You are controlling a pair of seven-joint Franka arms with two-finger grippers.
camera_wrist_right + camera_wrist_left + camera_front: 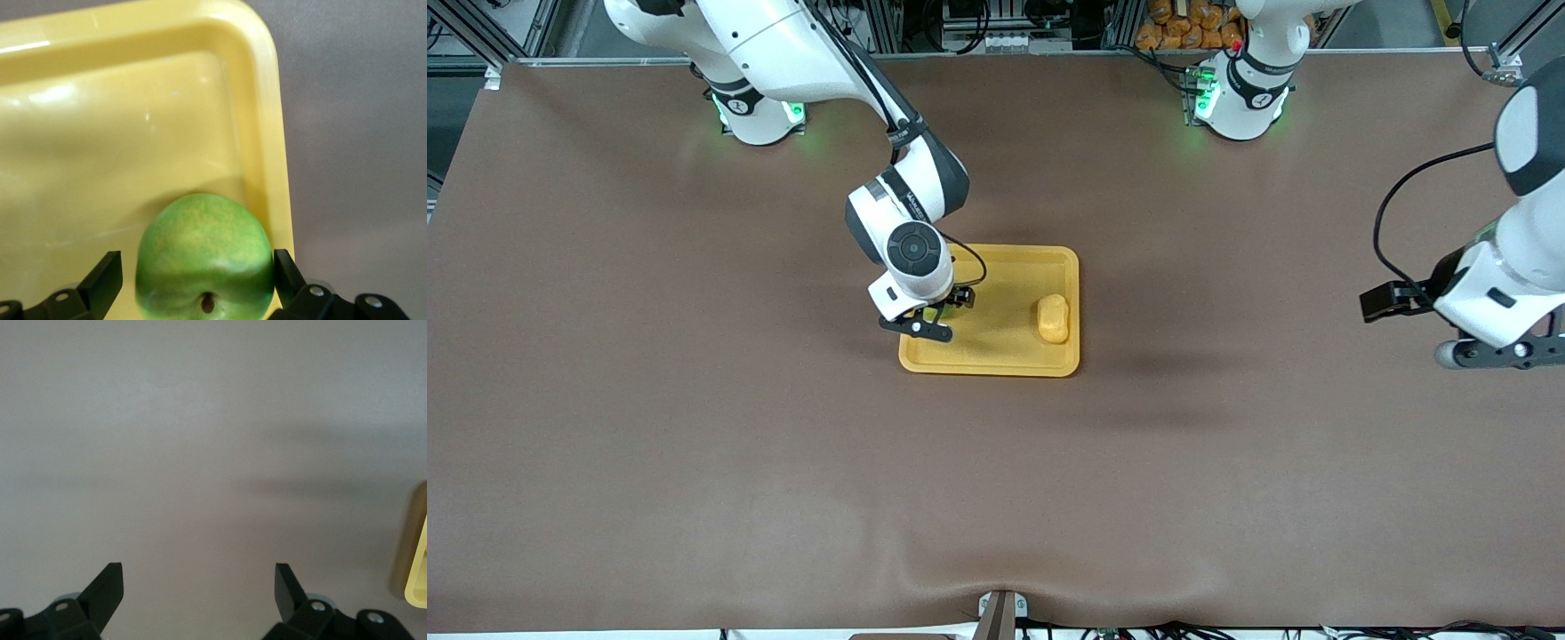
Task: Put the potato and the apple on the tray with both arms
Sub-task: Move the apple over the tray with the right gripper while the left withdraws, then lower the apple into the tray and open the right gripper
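The yellow-orange tray (1005, 359) lies mid-table. On it, toward the left arm's end, rests the potato (1053, 318). The green apple (203, 257) sits on the tray floor by the middle of the rim at the right arm's end; only a sliver of the apple (932, 313) shows in the front view. My right gripper (198, 273) stands low around it, open: one finger has a gap to the fruit, the other is close against it. My left gripper (199, 590) hangs open and empty over bare cloth at the left arm's end of the table (1485, 354).
Brown cloth (783, 444) covers the whole table. A corner of the tray's rim (419, 580) shows at the edge of the left wrist view. A bracket (1000, 613) sticks up at the table's front edge.
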